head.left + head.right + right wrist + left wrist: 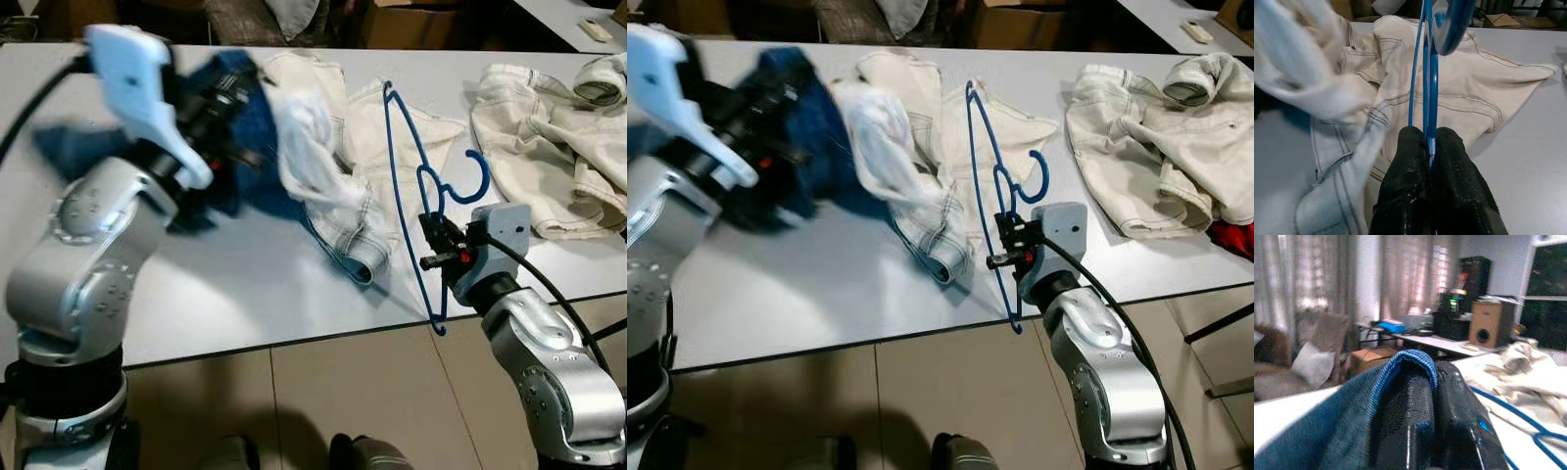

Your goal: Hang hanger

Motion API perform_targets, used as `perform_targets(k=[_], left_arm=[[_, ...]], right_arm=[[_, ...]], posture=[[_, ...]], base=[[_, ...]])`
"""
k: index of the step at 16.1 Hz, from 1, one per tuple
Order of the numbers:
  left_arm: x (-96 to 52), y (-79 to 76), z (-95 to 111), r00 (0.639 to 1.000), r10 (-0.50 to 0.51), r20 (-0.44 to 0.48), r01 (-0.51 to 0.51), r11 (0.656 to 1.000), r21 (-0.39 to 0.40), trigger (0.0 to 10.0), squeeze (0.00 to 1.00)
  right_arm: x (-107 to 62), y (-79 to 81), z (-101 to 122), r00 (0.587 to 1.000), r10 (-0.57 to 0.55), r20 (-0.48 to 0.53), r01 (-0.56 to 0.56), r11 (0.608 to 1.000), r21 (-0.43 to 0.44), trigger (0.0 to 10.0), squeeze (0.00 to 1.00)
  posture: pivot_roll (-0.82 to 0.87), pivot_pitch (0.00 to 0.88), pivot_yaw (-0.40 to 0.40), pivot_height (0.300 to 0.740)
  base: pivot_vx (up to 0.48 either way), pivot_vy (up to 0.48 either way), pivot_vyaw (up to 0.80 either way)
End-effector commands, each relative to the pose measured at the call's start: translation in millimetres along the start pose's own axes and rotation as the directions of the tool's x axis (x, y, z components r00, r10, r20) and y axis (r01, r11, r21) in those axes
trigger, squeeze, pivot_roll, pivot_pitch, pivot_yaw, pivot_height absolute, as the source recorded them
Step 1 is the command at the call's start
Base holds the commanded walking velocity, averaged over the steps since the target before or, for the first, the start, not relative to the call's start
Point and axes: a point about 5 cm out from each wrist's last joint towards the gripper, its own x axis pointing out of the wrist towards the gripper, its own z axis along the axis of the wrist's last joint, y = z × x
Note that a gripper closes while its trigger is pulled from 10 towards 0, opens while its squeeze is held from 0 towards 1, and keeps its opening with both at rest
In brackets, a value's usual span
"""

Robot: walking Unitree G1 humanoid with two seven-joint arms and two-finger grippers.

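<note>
Currently the thin blue wire hanger [411, 186] is pinched between the closed black fingers of the right gripper [438, 247], held upright near the front edge of the grey table [225, 284], its curved hook pointing toward the right edge. Blue denim fabric [1352, 416] is clamped in the left gripper [1437, 431], fingers closed on a folded hem, lifted above the table's left side; motion blur is seen there. A cream stitched garment [343, 157], crumpled, is draped mid-table behind the hanger. Another cream garment [549, 147] is heaped near the right edge
</note>
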Motion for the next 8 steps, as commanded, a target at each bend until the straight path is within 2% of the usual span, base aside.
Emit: perform_targets(k=[1, 2, 3, 7, 8], left_arm=[[3.8, -13.6, 18.4, 0.992, -0.095, 0.086, 0.090, 0.994, 0.062, 0.0, 0.00], [5.0, -19.7, 12.3, 0.987, -0.150, 0.062, 0.145, 0.987, 0.069, 0.0, 0.00], [4.3, -20.8, 6.7, 0.986, -0.160, 0.040, 0.157, 0.985, 0.065, 0.0, 0.00], [4.3, -20.8, 6.7, 0.986, -0.160, 0.040, 0.157, 0.985, 0.065, 0.0, 0.00], [1.9, -22.2, -4.0, 0.985, -0.173, -0.020, 0.174, 0.982, 0.071, 0.0, 0.00]], right_arm=[[-1.6, -2.6, 9.5, 0.999, -0.011, 0.046, 0.011, 1.000, 0.001, 10.0, 0.00], [-1.6, -2.5, 9.1, 0.999, -0.015, 0.048, 0.014, 1.000, 0.004, 10.0, 0.00], [-1.3, -2.2, 8.7, 0.999, -0.015, 0.047, 0.015, 1.000, 0.005, 10.0, 0.00], [-1.3, -2.2, 8.7, 0.999, -0.015, 0.047, 0.015, 1.000, 0.005, 10.0, 0.00], [-1.2, -1.8, 7.6, 0.999, -0.014, 0.044, 0.014, 1.000, 0.005, 10.0, 0.00]], posture=[[-0.07, 0.109, -0.067, 0.740], [-0.07, 0.104, -0.065, 0.740], [-0.07, 0.103, -0.064, 0.740], [-0.07, 0.103, -0.064, 0.740], [-0.07, 0.100, -0.062, 0.740]], base=[[0.000, 0.000, 0.00], [0.000, 0.000, 0.00], [0.000, 0.000, 0.00], [0.000, 0.000, 0.00], [0.000, 0.000, 0.00]])
